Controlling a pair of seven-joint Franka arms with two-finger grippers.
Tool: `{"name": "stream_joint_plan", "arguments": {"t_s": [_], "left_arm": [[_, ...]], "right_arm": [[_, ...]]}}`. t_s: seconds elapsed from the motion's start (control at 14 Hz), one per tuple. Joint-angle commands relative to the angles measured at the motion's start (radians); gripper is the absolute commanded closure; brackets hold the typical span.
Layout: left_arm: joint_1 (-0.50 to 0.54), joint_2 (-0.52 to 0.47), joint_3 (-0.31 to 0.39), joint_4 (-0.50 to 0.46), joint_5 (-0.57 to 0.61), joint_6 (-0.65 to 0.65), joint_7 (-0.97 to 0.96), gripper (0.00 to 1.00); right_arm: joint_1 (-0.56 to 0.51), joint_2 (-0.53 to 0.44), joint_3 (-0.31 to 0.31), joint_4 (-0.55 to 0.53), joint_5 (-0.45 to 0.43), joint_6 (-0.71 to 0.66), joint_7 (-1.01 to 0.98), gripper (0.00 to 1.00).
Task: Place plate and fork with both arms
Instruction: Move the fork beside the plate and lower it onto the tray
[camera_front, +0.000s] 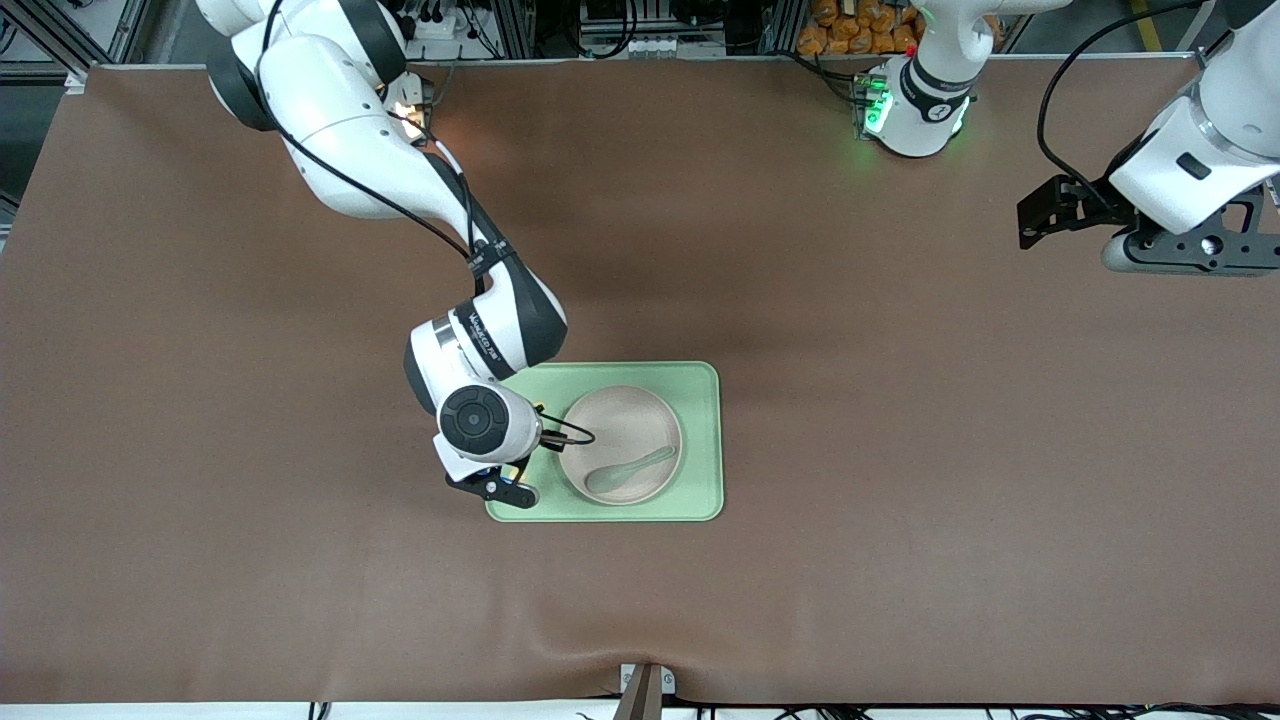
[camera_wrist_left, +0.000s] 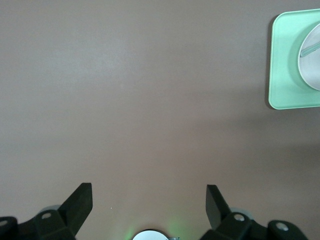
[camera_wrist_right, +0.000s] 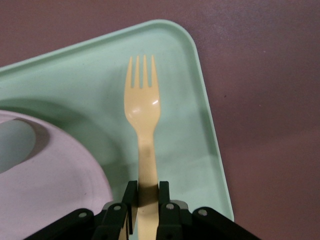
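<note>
Fork (camera_wrist_right: 142, 135): you are holding this pale yellow plastic fork by its handle, tines pointing away from the wrist, low over the bare strip of the light-green tray (camera_front: 700, 440) beside the plate; whether it is touching the tray, you cannot tell.
Right gripper (camera_wrist_right: 146, 197): its fingers are clamping the fork's handle from both sides, and it is working over the tray's edge toward the right arm's end of the table.
Plate (camera_front: 625, 425): the round off-white plate is already sitting on the tray, with a pale green spoon (camera_front: 628, 470) lying in it.
Left gripper (camera_wrist_left: 149, 200): its fingers are spread wide and gripping nothing; the left arm is waiting over bare brown table (camera_front: 900, 560), well apart from the tray.
Step in hand: you are setting the fork down next to the plate, and the task is looking nearly finished.
Doing it well: be lowering until the fork is lying flat on the tray, parallel to the tray's rim, inside the strip between rim and plate.
Watching for: the plate's raised rim is sitting close to the handle, so be keeping the fingers from nudging it.
Releasing: be opening only once the fork is resting, then be lifting straight up.
</note>
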Motion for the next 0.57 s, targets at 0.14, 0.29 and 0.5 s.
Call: {"name": "stream_joint_plan", "arguments": {"t_s": [0.14, 0.29, 0.5], "left_arm": [[-0.010, 0.010, -0.002, 0.003, 0.006, 0.001, -0.031, 0.00], [-0.010, 0.010, -0.002, 0.003, 0.006, 0.004, -0.031, 0.00], [-0.009, 0.011, -0.002, 0.002, 0.006, 0.004, -0.031, 0.00]], "right_arm": [[-0.014, -0.102, 0.022, -0.201, -0.022, 0.119, -0.034, 0.95], [-0.009, -0.105, 0.022, -0.239, -0.045, 0.162, -0.034, 0.94], [-0.002, -0.099, 0.022, -0.268, -0.051, 0.211, -0.034, 0.91]]}}
